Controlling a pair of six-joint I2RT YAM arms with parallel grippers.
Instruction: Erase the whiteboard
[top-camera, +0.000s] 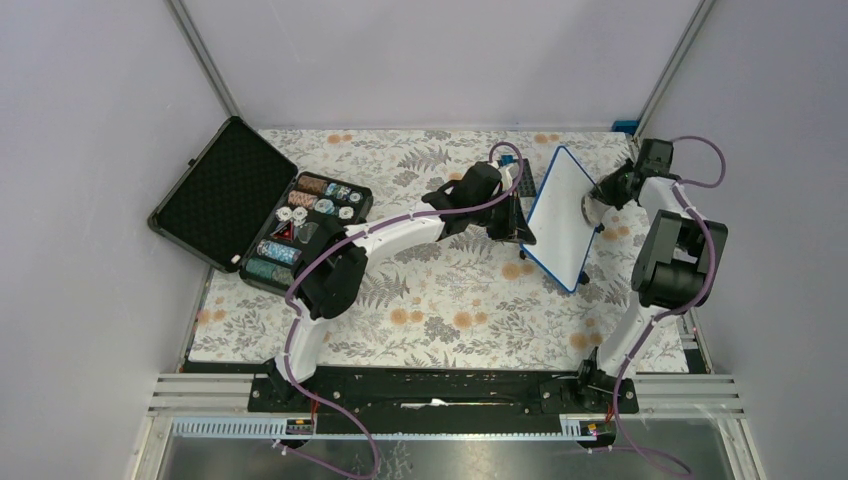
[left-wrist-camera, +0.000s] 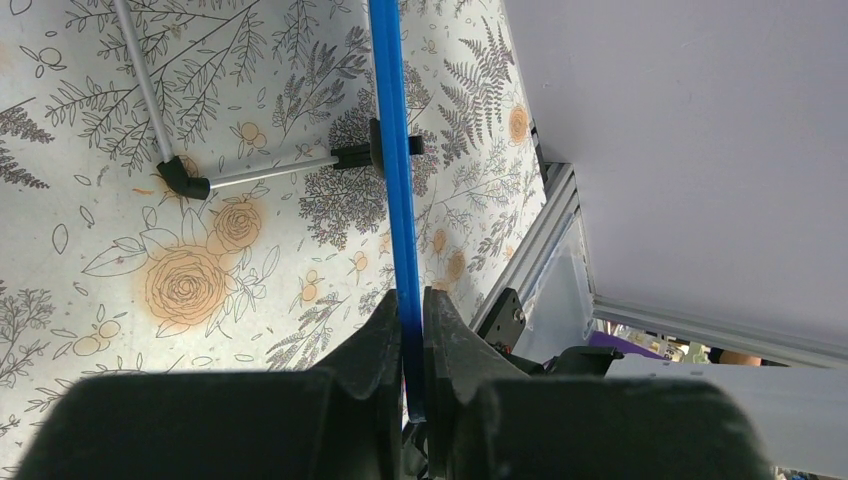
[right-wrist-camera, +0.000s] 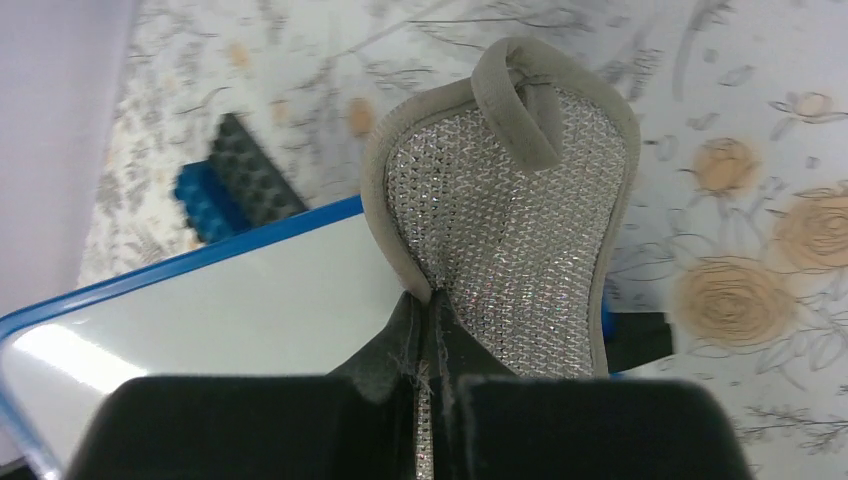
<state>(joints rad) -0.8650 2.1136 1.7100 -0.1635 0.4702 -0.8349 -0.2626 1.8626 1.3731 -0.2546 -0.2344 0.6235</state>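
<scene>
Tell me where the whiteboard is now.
Top view, right of centre: the whiteboard is tilted between the hands, its blue frame clamped by the left hand, the right hand holding a silver pad at its right side.

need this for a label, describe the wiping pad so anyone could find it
On the floral table, find the blue-framed whiteboard toward the right. Pinched in the right arm's jaws by it is the pad: the only glittery silver mesh, grey-edged with a loop.

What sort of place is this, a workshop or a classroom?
Probably a robot test booth: left arm and right arm bolted to a rail, plain walls around the table, props like a chip case and whiteboard.
</scene>
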